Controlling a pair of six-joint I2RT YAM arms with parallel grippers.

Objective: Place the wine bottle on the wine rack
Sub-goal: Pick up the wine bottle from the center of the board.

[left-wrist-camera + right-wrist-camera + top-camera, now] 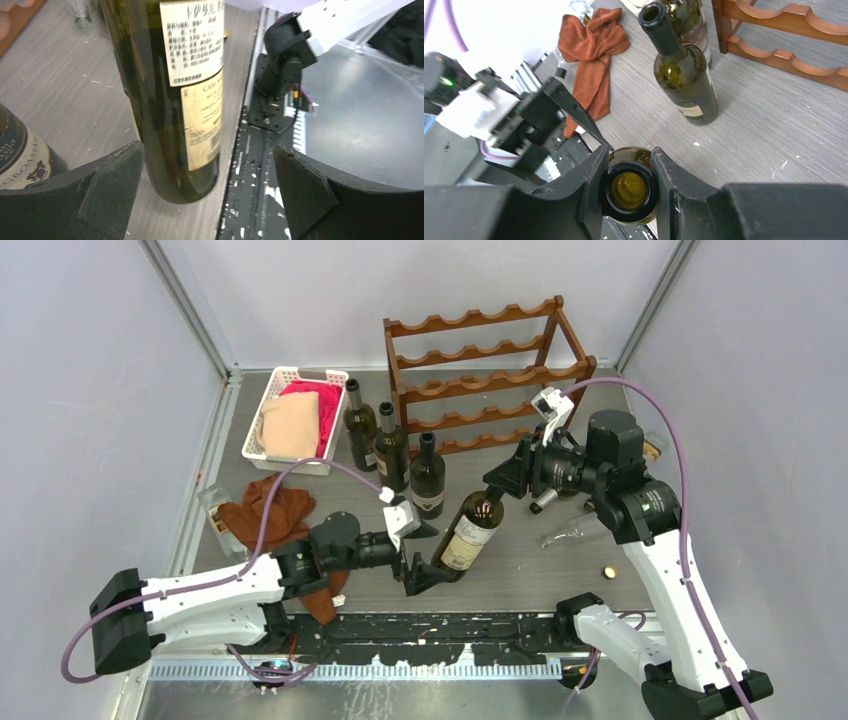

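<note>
A dark green wine bottle (468,532) with a cream label leans over the near middle of the table, neck up to the right. My right gripper (497,480) is shut on its neck just below the open mouth (628,191). My left gripper (420,555) stands open around the bottle's base (170,165), its fingers (115,180) apart from the glass on both sides. The base is held well clear of the table. The wine rack (480,380), dark reddish-brown with wavy rails, stands at the back with nothing on it, and its lower rails (794,65) show in the right wrist view.
Three other dark bottles (390,445) stand upright in front of the rack's left end. A white basket (262,410) with cloths is at the back left, and a brown cloth (268,512) lies nearer. A clear glass (575,530) and a small cap (608,571) lie at the right.
</note>
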